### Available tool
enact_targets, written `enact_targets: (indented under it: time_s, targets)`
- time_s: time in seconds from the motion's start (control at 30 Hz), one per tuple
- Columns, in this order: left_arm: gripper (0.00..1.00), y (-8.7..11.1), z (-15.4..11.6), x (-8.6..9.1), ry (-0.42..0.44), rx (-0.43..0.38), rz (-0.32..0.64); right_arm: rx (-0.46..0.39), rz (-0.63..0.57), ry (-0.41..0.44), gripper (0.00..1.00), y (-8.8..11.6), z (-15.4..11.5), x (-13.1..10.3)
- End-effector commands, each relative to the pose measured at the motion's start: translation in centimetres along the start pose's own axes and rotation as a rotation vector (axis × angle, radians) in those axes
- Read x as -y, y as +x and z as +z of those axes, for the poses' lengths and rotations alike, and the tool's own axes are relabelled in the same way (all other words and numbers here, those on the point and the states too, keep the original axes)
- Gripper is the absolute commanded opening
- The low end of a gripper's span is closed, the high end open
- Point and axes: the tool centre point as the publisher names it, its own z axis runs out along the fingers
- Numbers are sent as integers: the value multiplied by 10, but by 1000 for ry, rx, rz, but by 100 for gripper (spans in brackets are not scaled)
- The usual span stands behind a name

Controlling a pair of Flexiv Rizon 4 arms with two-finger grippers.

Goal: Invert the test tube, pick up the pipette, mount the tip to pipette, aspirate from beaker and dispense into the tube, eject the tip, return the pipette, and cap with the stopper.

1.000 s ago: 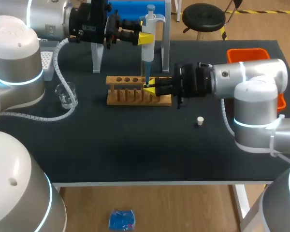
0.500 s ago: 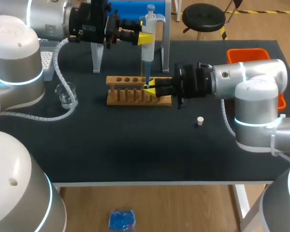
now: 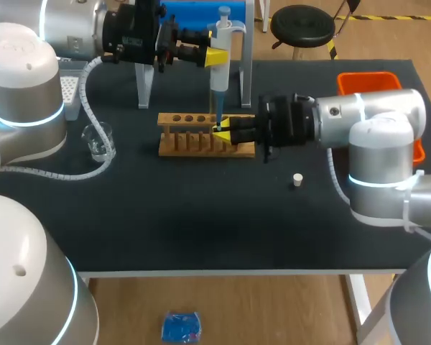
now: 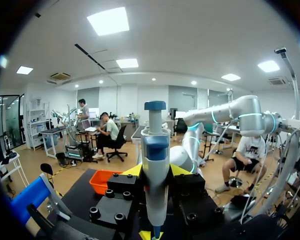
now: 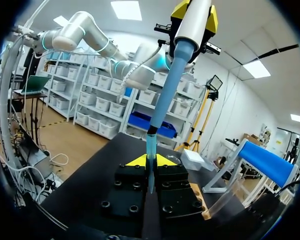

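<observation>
Pipette (image 3: 220, 75) clamped in left gripper (image 3: 217, 57) above wooden rack (image 3: 194, 144); only right wrist view shows its lower end at the tip (image 5: 150, 150) clamped by right gripper (image 5: 149, 161).

Left arm (image 3: 70, 27), right arm (image 3: 377, 109) — jaws clamped.

pipette (image 3: 220, 63) white, blue; rack (image 3: 194, 148) tan; bin (image 3: 367, 75) orange

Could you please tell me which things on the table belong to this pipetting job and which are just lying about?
Part of the job: pipette, tip, test tube, wooden rack, beaker, stopper, stand.

Lying about, as far as I can tell: orange tray, white box with holes; either may serve for tips.
</observation>
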Motion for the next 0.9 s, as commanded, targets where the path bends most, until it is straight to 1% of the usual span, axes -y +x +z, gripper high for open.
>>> enact_targets:
  time_s: [0.03, 0.3, 0.67, 0.9]
  targets:
    - [0, 1, 1, -1, 3, 4, 2, 6, 14, -19, 0, 3, -2, 0]
    - [0, 1, 1, -1, 3, 4, 2, 4, 33, -27, 0, 6, -2, 1]
    - [0, 1, 1, -1, 3, 4, 2, 13, 189, -124, 0, 5, 0, -9]
    - [0, 1, 1, -1, 3, 4, 2, 24, 260, -158, 0, 2, 2, -12]
